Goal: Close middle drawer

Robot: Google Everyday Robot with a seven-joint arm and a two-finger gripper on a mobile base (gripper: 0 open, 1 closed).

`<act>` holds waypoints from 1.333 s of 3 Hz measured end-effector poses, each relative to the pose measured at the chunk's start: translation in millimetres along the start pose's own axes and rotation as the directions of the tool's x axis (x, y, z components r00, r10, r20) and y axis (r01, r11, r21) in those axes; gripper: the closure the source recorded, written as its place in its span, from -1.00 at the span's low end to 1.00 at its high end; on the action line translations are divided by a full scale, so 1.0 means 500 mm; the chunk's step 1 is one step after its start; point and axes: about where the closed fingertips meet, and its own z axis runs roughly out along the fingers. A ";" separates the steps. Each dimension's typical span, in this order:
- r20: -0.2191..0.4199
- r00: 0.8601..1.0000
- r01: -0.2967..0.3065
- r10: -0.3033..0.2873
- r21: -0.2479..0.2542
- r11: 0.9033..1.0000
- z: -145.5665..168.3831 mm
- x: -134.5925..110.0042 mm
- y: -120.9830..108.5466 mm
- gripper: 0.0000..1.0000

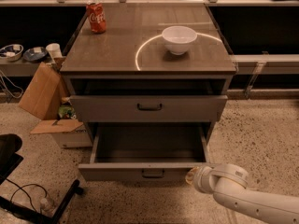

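The middle drawer (149,172) is standing pulled well out of the cabinet (121,48), so nearly all the closing is remaining, while the claw (190,176), whose opening I cannot tell, is sitting low by the drawer front's right end.

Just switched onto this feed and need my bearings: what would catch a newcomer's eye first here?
The middle drawer stands pulled far out from the cabinet, low in the view, with nothing visible in its tray. The gripper on the pale arm sits at the right end of that drawer's front. On the cabinet top, a white bowl stands right of centre and a red soda can at the back left.
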 end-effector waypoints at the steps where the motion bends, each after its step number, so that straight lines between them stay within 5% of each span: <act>1: 0.004 1.000 -0.008 0.008 0.020 1.000 0.027 0.000 -0.016 1.00; 4: 0.044 0.994 0.101 -0.103 0.037 0.994 0.093 -0.122 -0.126 1.00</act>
